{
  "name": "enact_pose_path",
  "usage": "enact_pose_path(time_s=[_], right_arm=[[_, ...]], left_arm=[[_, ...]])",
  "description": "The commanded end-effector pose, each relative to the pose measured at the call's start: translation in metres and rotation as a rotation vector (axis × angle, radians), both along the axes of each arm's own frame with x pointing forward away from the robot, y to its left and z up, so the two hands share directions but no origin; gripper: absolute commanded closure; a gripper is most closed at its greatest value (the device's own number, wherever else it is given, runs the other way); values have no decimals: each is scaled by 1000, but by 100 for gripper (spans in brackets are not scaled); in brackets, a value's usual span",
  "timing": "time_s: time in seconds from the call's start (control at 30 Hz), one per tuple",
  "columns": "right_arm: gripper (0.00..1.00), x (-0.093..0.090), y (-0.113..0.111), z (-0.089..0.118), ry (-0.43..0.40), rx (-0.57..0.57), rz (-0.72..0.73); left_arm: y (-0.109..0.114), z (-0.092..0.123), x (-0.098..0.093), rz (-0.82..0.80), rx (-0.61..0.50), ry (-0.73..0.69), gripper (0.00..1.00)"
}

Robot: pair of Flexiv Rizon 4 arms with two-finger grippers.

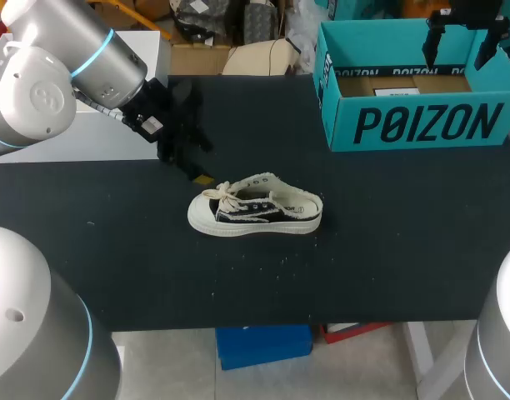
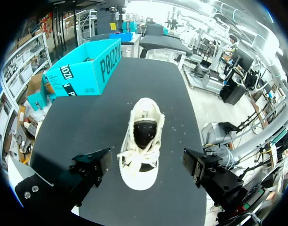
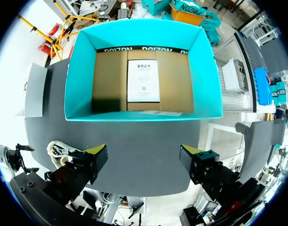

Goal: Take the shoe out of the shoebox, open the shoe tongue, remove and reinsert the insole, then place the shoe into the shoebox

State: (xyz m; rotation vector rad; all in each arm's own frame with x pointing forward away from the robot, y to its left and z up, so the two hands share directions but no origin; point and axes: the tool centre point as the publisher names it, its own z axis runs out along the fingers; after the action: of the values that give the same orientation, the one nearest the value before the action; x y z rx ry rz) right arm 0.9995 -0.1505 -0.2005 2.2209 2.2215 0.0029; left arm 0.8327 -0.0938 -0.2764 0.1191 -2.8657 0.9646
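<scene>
Your desk (image 1: 388, 267) carries the lot. The shoebox (image 1: 422, 125) sits open at approx 1 o'clock from centre, w/ only a card (image 3: 143, 81) on its floor. The shoe (image 1: 255, 212) is out, upright mid-desk, toe toward 9 o'clock, heel toward 3. Your left end effector (image 2: 146, 165) hovers at the shoe's 10 o'clock, fingers spread wide, empty. The right end effector (image 3: 143, 162) hangs over the box's near wall, also spread & empty. The laces (image 1: 226, 196) look tied, so opening the shoe up could snag them & drag it across the desk. A one-armed pull on the insole (image 2: 145, 132) prob lifts the whole shoe unless your other arm pins it
</scene>
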Motion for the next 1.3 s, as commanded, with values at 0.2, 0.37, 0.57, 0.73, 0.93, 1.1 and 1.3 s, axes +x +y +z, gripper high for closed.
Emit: enact_pose_path(time_s=[0.2,0.37,0.57,0.73,0.93,1.1,1.3], right_arm=[[0,0,0,0,1,0,0],[0,0,0,0,1,0,0],[0,0,0,0,1,0,0],[0,2,2,6,-23,-46,47],[0,-74,73,13,-173,-56,860],[0,-74,73,13,-173,-56,860],[0,-74,73,13,-173,-56,860]], left_arm=[[9,5,2,-51,-87,-60,0],[4,4,10,-74,-46,-86,0],[-1,3,14,-54,-13,-63,0],[-1,3,14,-54,-13,-63,0],[-1,3,14,-54,-13,-63,0],[-1,3,14,-54,-13,-63,0],[-1,3,14,-54,-13,-63,0]])
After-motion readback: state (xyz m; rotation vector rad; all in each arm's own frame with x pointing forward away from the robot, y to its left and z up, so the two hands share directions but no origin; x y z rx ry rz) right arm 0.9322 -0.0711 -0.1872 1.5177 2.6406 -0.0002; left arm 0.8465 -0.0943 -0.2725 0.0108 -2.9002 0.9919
